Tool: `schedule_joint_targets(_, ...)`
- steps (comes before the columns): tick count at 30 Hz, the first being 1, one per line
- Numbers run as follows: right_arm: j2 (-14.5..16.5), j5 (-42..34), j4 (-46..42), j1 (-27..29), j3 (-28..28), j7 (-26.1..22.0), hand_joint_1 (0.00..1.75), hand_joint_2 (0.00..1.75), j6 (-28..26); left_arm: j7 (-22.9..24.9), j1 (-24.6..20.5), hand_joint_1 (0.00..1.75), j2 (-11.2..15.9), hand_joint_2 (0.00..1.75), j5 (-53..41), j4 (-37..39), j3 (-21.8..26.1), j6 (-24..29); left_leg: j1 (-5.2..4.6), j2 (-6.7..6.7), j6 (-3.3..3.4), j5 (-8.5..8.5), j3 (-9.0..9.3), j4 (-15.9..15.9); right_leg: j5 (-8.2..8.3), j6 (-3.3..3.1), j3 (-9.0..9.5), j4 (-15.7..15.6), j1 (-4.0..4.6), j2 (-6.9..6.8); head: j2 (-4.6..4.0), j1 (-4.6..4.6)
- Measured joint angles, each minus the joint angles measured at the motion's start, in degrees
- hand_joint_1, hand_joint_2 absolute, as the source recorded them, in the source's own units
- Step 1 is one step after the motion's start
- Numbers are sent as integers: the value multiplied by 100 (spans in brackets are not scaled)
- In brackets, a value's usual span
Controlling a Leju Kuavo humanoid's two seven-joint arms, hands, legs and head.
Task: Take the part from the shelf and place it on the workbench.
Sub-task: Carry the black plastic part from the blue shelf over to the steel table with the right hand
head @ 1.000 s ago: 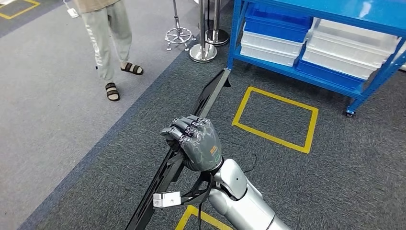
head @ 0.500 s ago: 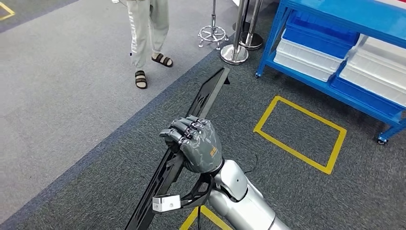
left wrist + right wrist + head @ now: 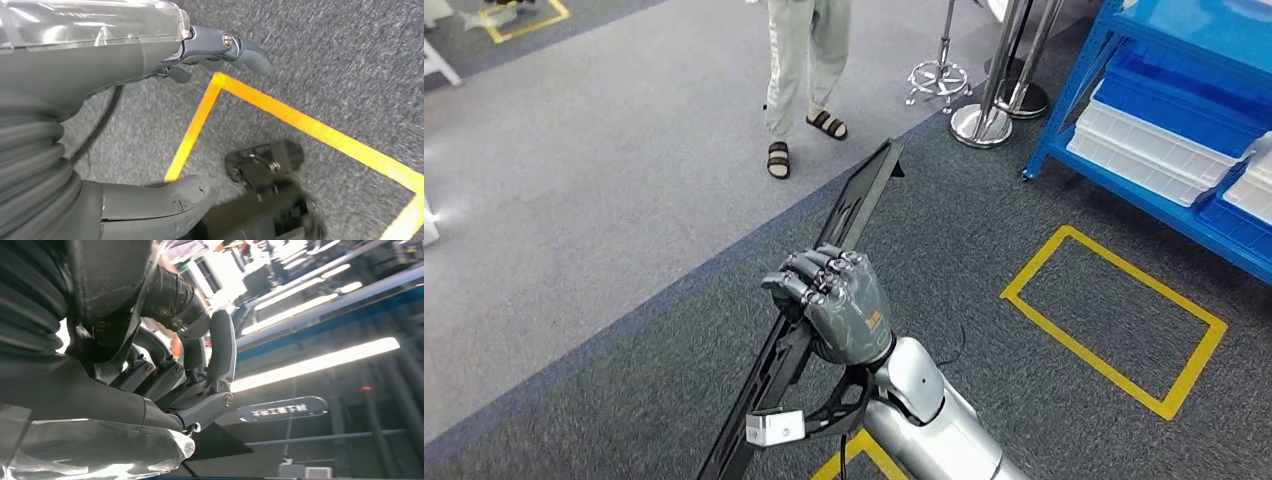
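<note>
The part, a long, flat black bar with cut-outs, is held aloft above the carpet floor, slanting up and away from the robot. The right robot hand is clenched around it near mid-length. It looks rigid and fairly light, but its length would lever against an off-centre grip. The left robot hand hangs with fingers apart, holding nothing. A blue shelf with bins stands to the right; a person stands ahead.
</note>
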Motion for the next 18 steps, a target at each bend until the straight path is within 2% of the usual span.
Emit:
schedule_joint_targets(1,0,0,-7,3,1,1,175,175,-2,-2,-9,0,0,175,0,0,0,-1,6,116,-20,-183,-190,398,-7,-18,2,-1,16,-89,1,-1)
schedule_joint_targets(2,-1,0,-8,7,1,1,175,175,-3,-3,-11,0,0,175,0,0,0,-1,14,172,-37,-309,-351,733,-14,-27,1,0,30,-177,1,-1)
schedule_joint_targets(3,-2,2,-8,10,1,2,175,175,-2,-4,-5,0,0,175,0,0,0,-1,20,196,-45,-338,-430,903,-21,-31,3,1,40,-259,1,-1)
schedule_joint_targets(4,-1,9,-9,12,2,4,175,175,-1,-4,3,0,1,175,1,0,0,-1,22,212,-44,-257,-391,844,-29,-29,8,1,47,-334,1,-1)
schedule_joint_targets(5,-1,19,-9,11,2,8,175,175,0,-4,9,0,2,175,2,0,0,-1,20,243,-30,-92,-237,565,-39,-22,20,2,51,-404,1,-1)
schedule_joint_targets(6,0,31,-10,9,2,12,175,175,1,-4,9,0,6,175,4,0,0,-1,8,342,-1,95,-4,136,-53,-12,39,2,58,-472,1,-1)
schedule_joint_targets(8,-1,49,-12,2,2,17,175,175,2,-5,-6,0,14,175,7,0,0,1,-51,558,81,308,365,-548,-84,29,70,2,89,-593,1,-1)
schedule_joint_targets(9,-1,53,-13,-1,2,17,175,175,2,-6,-10,0,17,175,7,0,0,0,-79,613,119,330,439,-701,-95,54,82,1,101,-649,1,0)
schedule_joint_targets(11,1,55,-14,-7,2,20,175,175,2,-8,-1,0,21,175,7,0,0,1,-98,510,177,335,427,-737,-102,109,105,-18,110,-753,1,0)
schedule_joint_targets(12,2,57,-17,-9,2,25,175,175,2,-9,12,0,22,175,7,0,0,1,-83,446,205,355,434,-765,-123,141,116,-8,103,-723,1,1)
schedule_joint_targets(14,1,62,-36,-24,1,36,175,175,-1,-11,17,0,23,175,7,0,-1,0,-46,319,264,399,457,-827,-302,194,21,233,79,-452,2,1)
schedule_joint_targets(15,-3,64,-43,-26,0,44,175,175,-2,-13,13,0,22,175,7,0,-2,-1,-33,256,284,414,461,-840,-468,208,-119,529,61,-269,2,2)
schedule_joint_targets(16,-9,64,-47,-24,-1,52,175,175,-3,-13,4,0,22,175,7,0,-3,-1,-33,188,296,418,458,-841,-646,213,-309,901,55,-149,1,2)
schedule_joint_targets(17,-17,64,-46,-14,-1,60,175,175,-2,-13,0,0,22,175,7,0,-3,-1,-35,116,304,420,455,-836,-776,215,-497,1259,53,-97,1,2)
schedule_joint_targets(18,-25,64,-44,-3,-1,66,175,175,-2,-12,1,0,24,175,8,0,-3,-1,-37,36,304,419,454,-829,-809,216,-633,1494,52,-74,2,2)
